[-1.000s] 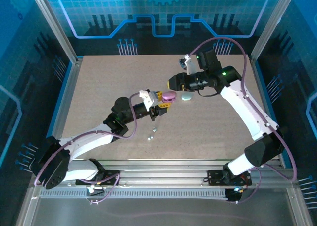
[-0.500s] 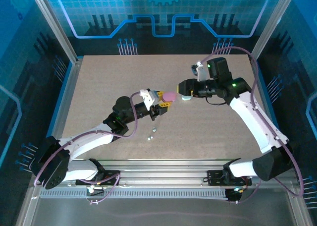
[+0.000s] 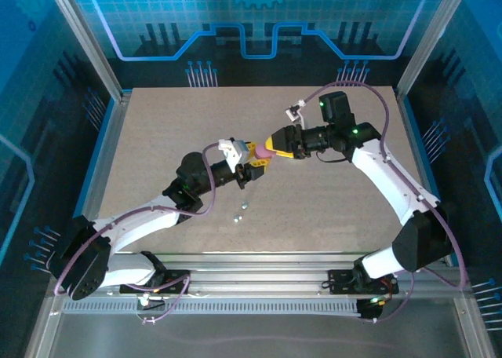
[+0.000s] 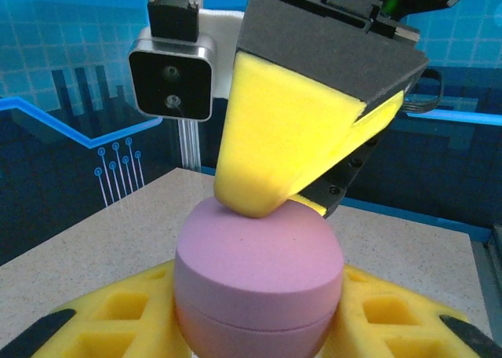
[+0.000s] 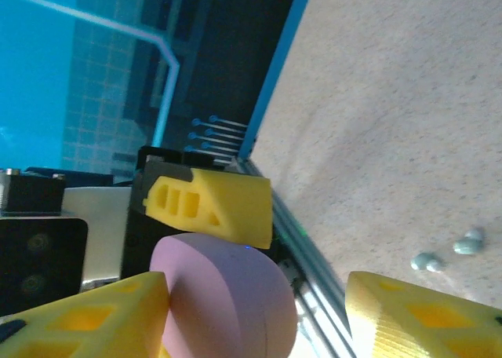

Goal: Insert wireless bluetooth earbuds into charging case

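Observation:
A closed pink-purple oval case (image 4: 255, 268) is held off the table by my left gripper (image 4: 255, 330), whose yellow fingers (image 4: 102, 323) are shut on its sides. In the top view that case (image 3: 252, 149) sits between the left gripper (image 3: 255, 162) and the right gripper (image 3: 271, 147). My right gripper (image 5: 255, 289) is open, and one of its fingers (image 5: 86, 315) rests against the case (image 5: 227, 303). In the left wrist view a right finger (image 4: 274, 154) presses on the lid. Two tiny pale mint-white earbuds (image 5: 427, 261) lie on the table (image 3: 157, 138), near the left forearm (image 3: 241, 207).
The table is ringed by a metal frame (image 3: 86, 60) and blue walls. Both arms meet over its middle. Bare tabletop lies to the left, the back and the right front.
My right gripper has swung left from over the mint case to the pink-purple case held by the left gripper, and now touches it. The left arm has hardly moved.

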